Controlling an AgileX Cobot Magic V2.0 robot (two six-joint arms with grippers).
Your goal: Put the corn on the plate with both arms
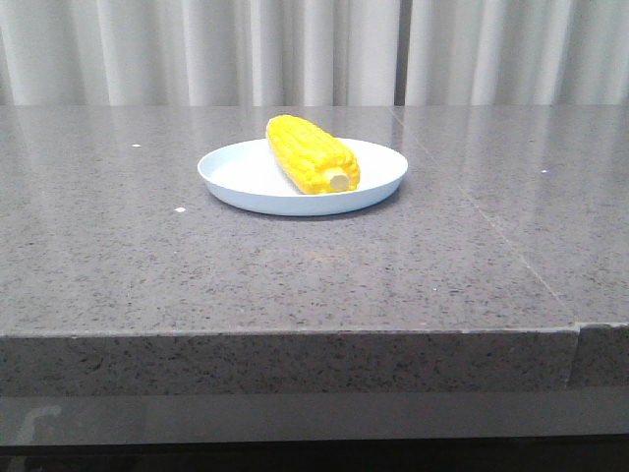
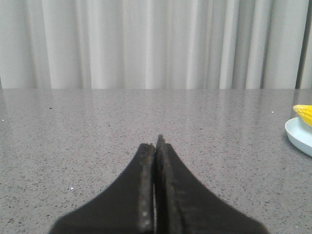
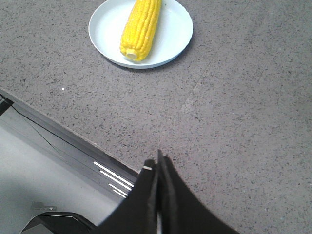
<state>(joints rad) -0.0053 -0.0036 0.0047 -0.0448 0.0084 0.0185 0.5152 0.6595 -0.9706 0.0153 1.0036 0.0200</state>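
- Yellow corn (image 1: 313, 153) lies inside the pale plate (image 1: 236, 180), its pale stub end toward the table's near edge and its tapered tip toward the curtain (image 1: 197, 49).
- Corn rests across the plate's middle, touching the plate floor, with rim showing on either side of it in the right wrist view.
- Plate sits on the grey speckled table (image 1: 295, 285), about mid-table in the front view.
- Left pincer (image 2: 156, 144): black fingers pressed together, nothing between them; it hangs high over bare table, pointing at the curtain.
- From the left pincer, the plate (image 2: 298, 136) is well off to one side, only its rim and a bit of corn (image 2: 303, 113) showing at the picture's edge.
- Right pincer (image 3: 158, 163): fingers also pressed together and empty, above the table near its front edge.
- From the right pincer, the plate (image 3: 173, 39) and corn (image 3: 140, 28) lie well ahead, apart from the fingertips.
- Neither pincer touches corn or plate.
- No arm shows in the front view.
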